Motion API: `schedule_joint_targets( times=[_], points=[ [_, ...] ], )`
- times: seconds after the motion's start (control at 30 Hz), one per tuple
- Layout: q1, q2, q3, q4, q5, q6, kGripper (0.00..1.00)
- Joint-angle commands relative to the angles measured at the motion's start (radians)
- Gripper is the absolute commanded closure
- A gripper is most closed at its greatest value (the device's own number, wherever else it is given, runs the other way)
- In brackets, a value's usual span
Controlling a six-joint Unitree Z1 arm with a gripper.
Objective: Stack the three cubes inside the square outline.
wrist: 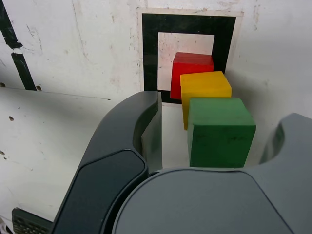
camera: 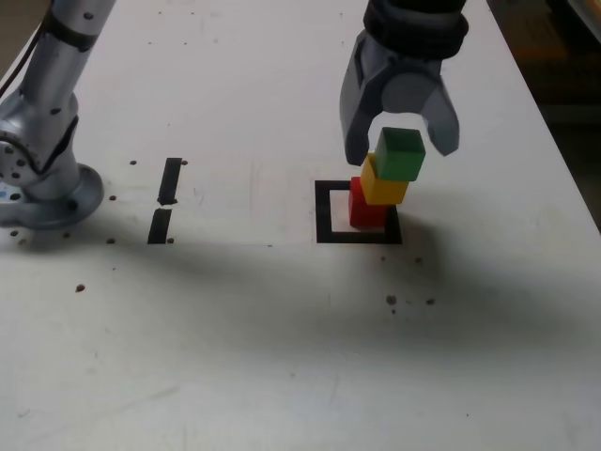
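With all 3 cubes piled one on another inside the square outline, the stacking job looks essentially done: the red cube sits on the white centre of the frame, the yellow cube rests on it, and the green cube caps the tower. The gripper hangs over the top, its jaws spread to either side of the green cube; the wrist view shows a clear gap between the near finger and the block, so the jaws stand open and grip nothing. What appears to be left, judging by the scene, is only for the arm to draw clear without nudging the pile. The tower is not square: each cube is offset a little toward the exterior view's right from the one below, a stepped lean that could make it touchy. The cubes are small, equal, solid-coloured blocks with crisp edges and a matt finish; the green one shows faint scuffs. The outline is flat black tape around a white patch, and 2 short strips of black tape lie nearly end to end at the exterior view's left. The table is white, scratched and speckled with dark flecks, while the gripper's fingers are smooth, curved grey plastic.
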State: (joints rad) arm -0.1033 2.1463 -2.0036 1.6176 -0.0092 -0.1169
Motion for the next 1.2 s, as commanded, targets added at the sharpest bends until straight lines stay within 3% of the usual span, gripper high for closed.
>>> schedule_joint_targets(
  times=[0.0, 0.5, 0.87, 1.03, 1.17],
  points=[
    [-0.002, -0.024, 0.004, 0.016, 0.002, -0.001, 0.00],
    [0.010, -0.186, 0.129, 0.017, 0.019, -0.018, 0.00],
    [0.013, -0.158, 0.116, 0.013, 0.031, 0.088, 0.00],
    [-0.026, -0.076, -0.068, 0.011, 0.039, 0.197, 0.00],
    [-0.060, -0.022, -0.169, 0.012, 0.077, 0.337, 0.00]
  ],
)
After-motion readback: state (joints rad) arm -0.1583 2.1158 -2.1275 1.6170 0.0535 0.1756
